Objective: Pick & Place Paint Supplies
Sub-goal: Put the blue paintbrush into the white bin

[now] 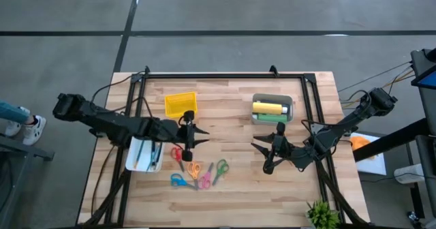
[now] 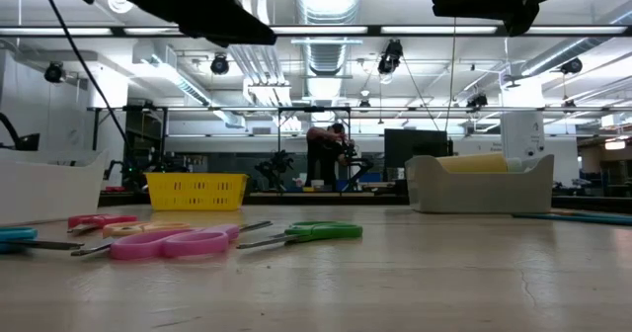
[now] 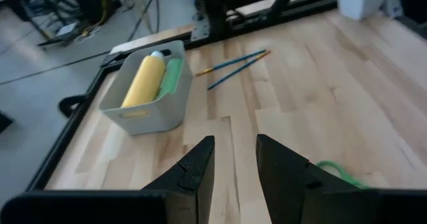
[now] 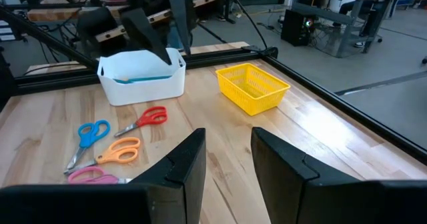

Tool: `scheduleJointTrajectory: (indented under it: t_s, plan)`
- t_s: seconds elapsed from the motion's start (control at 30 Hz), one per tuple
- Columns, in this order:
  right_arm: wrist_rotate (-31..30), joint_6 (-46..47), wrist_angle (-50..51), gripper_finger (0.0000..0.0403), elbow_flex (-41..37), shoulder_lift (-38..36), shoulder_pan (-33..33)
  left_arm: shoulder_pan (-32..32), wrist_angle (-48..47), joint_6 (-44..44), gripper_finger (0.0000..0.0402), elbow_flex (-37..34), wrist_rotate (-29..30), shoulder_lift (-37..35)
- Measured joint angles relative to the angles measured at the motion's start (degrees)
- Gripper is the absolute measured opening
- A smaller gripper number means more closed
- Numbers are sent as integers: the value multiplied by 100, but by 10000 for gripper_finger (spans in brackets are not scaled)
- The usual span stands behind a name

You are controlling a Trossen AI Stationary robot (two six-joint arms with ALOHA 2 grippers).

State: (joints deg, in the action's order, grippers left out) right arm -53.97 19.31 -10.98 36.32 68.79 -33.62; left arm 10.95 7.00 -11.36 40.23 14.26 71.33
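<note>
A grey bin [image 1: 272,110] at the table's far right holds a yellow paint bottle [image 3: 143,81] and a green one [image 3: 172,76], both lying on their sides. Two thin teal-blue brushes [image 3: 233,65] lie flat on the wood beside that bin. A white bin [image 4: 141,77] at the left holds thin pens [image 1: 153,154]. My left gripper [image 1: 194,130] hovers open above the table's middle left, pointing toward the grey bin, with nothing between its fingers [image 3: 200,171]. My right gripper [image 1: 262,155] hovers open at the middle right, also with nothing in it.
A yellow mesh basket [image 1: 180,104] stands at the far left of the table. Several coloured scissors [image 1: 197,171] lie near the front middle, on the near side of my left gripper. A black frame [image 1: 225,75] runs along the table's edges. A small potted plant [image 1: 320,215] sits at the near right corner.
</note>
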Motion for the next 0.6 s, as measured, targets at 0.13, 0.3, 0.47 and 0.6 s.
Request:
scheduleJointTrajectory:
  t_s: [0.13, 0.3, 0.47, 0.6]
  plan:
    - [1, 0, 0, 120, 0, 0, 1, -66, 499, 47, 111, -201, -249, 0]
    - [2, 0, 0, 120, 0, -1, 0, -49, 879, 80, 111, -352, -245, 0]
    - [-1, 0, 0, 120, 0, 0, 1, -49, 884, 131, 111, -357, -232, 0]
    - [1, 0, 0, 120, 0, -1, -1, -49, 866, 131, 111, -357, -232, 0]
